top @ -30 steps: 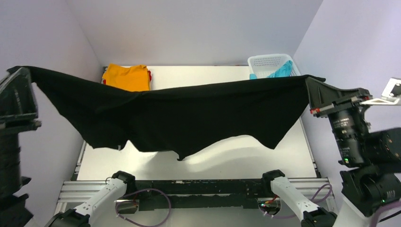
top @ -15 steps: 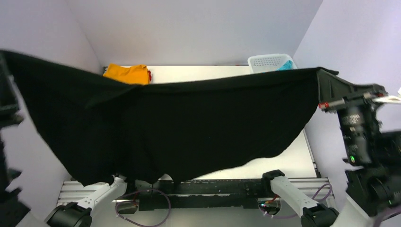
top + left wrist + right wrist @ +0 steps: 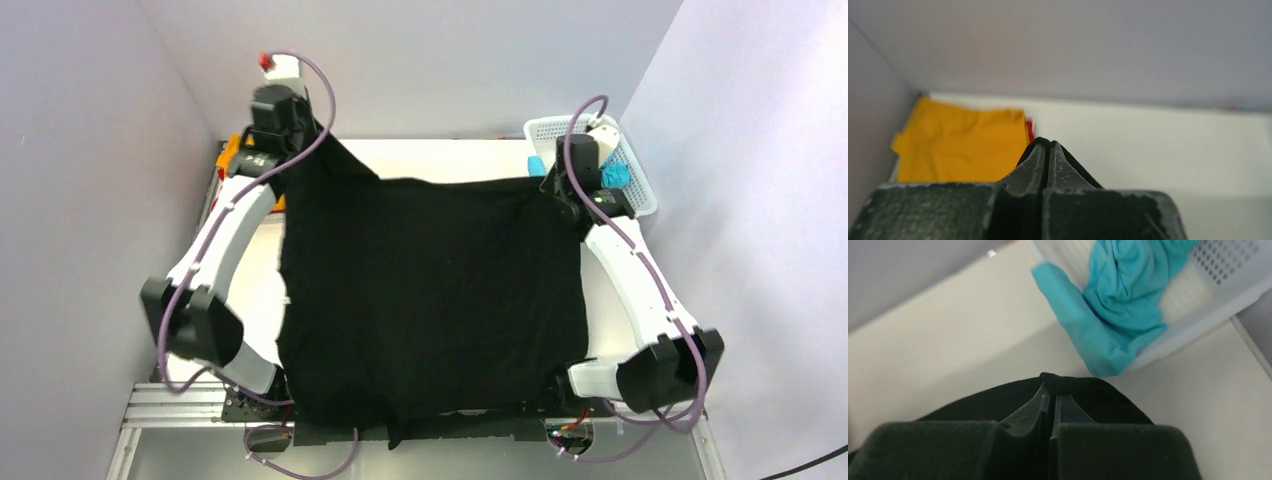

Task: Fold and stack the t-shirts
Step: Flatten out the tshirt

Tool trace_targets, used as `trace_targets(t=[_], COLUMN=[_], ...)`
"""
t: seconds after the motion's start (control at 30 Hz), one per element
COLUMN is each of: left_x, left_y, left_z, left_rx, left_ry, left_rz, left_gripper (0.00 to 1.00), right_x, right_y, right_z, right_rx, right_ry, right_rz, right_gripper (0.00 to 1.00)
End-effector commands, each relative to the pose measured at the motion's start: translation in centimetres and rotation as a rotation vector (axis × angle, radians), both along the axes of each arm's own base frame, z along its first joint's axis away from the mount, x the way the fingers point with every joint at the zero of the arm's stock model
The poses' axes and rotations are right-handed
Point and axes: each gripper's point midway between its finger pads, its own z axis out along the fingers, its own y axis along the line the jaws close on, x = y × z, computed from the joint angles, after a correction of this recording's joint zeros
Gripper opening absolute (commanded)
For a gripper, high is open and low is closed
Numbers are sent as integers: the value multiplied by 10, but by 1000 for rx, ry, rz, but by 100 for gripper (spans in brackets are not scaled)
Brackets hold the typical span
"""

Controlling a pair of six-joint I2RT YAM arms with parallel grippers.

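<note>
Held up in the air, the black shirt is spread out over the bench from close to the far edge down to the near edge, where its hem hangs over. The left gripper, by the far left corner, has its jaws pressed together on one corner of the cloth. The right gripper, by the far right corner, pinches the other. An orange shirt lies in the far left corner, with a sliver of red cloth at its edge. A turquoise shirt spills over the rim of the white basket in the far right corner.
</note>
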Motion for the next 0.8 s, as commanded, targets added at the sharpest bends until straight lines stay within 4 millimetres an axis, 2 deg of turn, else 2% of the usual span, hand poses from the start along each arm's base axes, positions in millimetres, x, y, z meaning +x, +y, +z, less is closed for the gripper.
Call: trace_targets(t=[0.0,0.07,0.13,0.23,0.33,0.4,0.5,0.77], left_x=[38,60,80,105,125,134,144,160], left_y=[-9,-16,-17,-16,-19,-21,-22,-15], left_z=[-45,-84,-114,-154,-187,-196,-203,-196], left_rx=[-23,-4,15,37,32,21,2,-51], left_ry=[19,91,152,227,292,299,299,251], left_rz=[-43,-61,-47,-31,-41,-48,-48,-15], left_gripper=[0,0,0,0,0,0,0,0], right_x=[40,58,76,99,115,123,133,153], right_y=[-3,6,19,22,19,16,12,10], right_z=[-20,-56,-95,-128,-149,-158,-159,-142], right_rx=[28,26,37,24,-11,-33,-51,-76], right_ry=[-64,-2,58,84,100,113,101,42], right_rz=[-32,21,87,102,93,75,58,43], right_gripper=[0,0,0,0,0,0,0,0])
